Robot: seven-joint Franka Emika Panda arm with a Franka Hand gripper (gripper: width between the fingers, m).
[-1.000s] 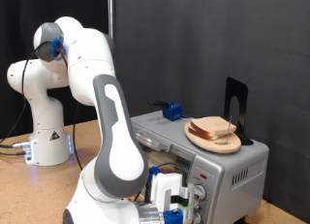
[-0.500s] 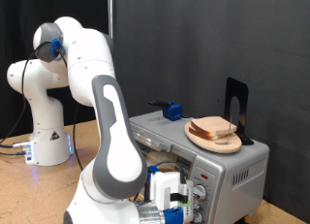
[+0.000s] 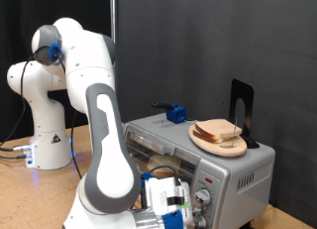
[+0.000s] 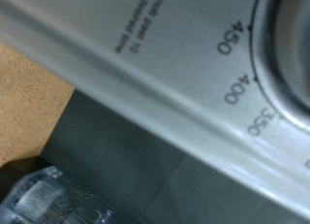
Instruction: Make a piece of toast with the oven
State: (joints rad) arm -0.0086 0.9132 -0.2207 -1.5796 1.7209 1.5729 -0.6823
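The end effector [image 3: 170,207] sits low at the exterior view's bottom, pressed close against the front of the oven [image 3: 233,174] by its knobs [image 3: 201,199]; whether it is clenched or released cannot be told, since the arm and its blue-and-white housing hide the fingers. The one white arm [image 3: 99,120] bends down from its base [image 3: 45,140] at the exterior view's left and fills most of the room before the oven's door, leaving only a narrow gap there. The single silver oven stands on the wooden counter [image 3: 40,194], its right edge near the exterior view's right border and a black curtain close behind it. On its flat top rest one round wooden plate [image 3: 220,142] near the right front corner, one black upright stand [image 3: 241,112] just behind the plate, and one small blue object [image 3: 176,114] toward the back. The plate carries stacked slices of bread [image 3: 218,131]; their count is not clear, and a single separate piece of toast cannot be made out. The wrist view shows the oven's grey face [image 4: 145,64] at very close range, with one dial [image 4: 286,49] ringed by the marks 350, 400 and 450.
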